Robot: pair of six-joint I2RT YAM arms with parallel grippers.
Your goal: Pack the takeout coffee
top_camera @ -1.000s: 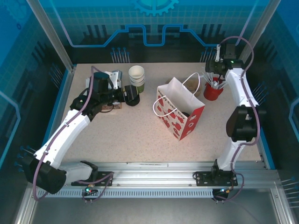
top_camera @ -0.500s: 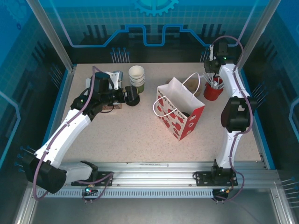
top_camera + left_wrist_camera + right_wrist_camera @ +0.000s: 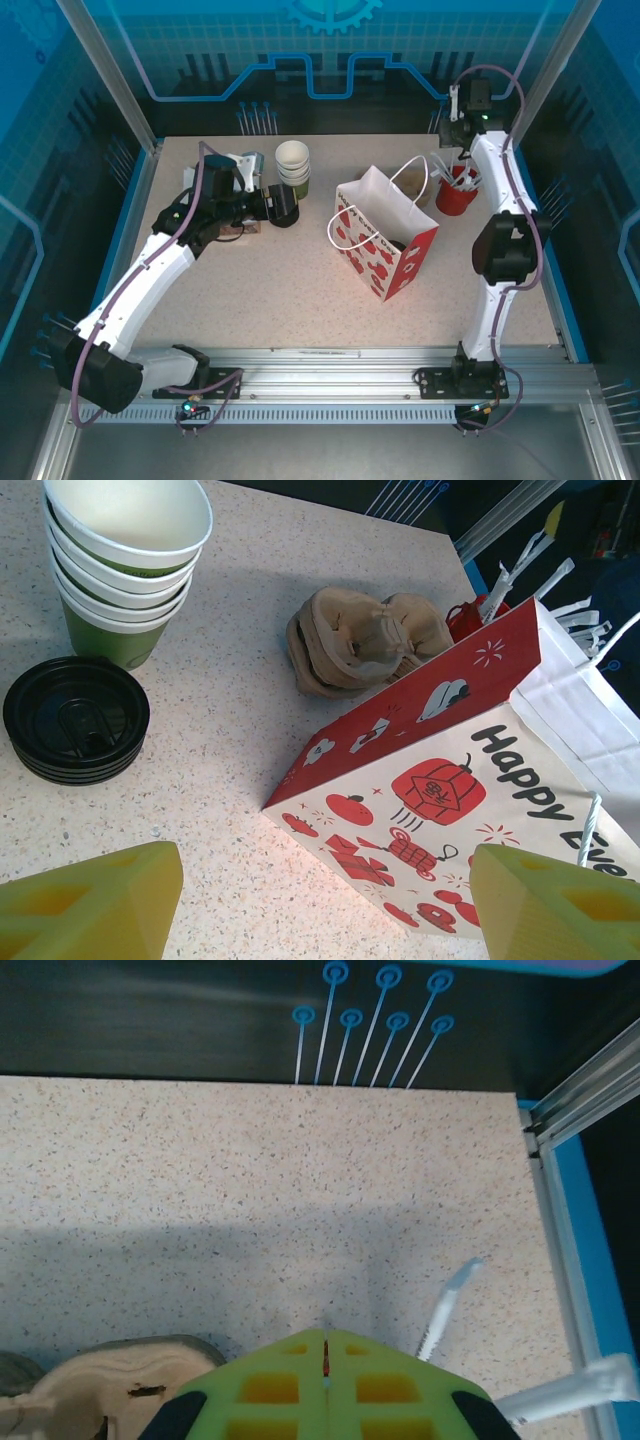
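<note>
Takeout coffee: where it sits I cannot tell. The mouth of the gift bag is open, but I cannot see all the way in.
Gift bag: upright mid-table, red and white, handles up.
Cup stack: lidless green cups, nested, left of the bag.
Lid stack: black, just beside the cups on their near side.
Carrier: crumpled brown pulp tray behind the bag.
Left gripper: jaws wide apart, holding nothing, high by the lids and facing the bag.
Red holder: wrapped straws standing in it, at the far right.
Right gripper: pads pressed together, raised above the holder near the back edge.
</note>
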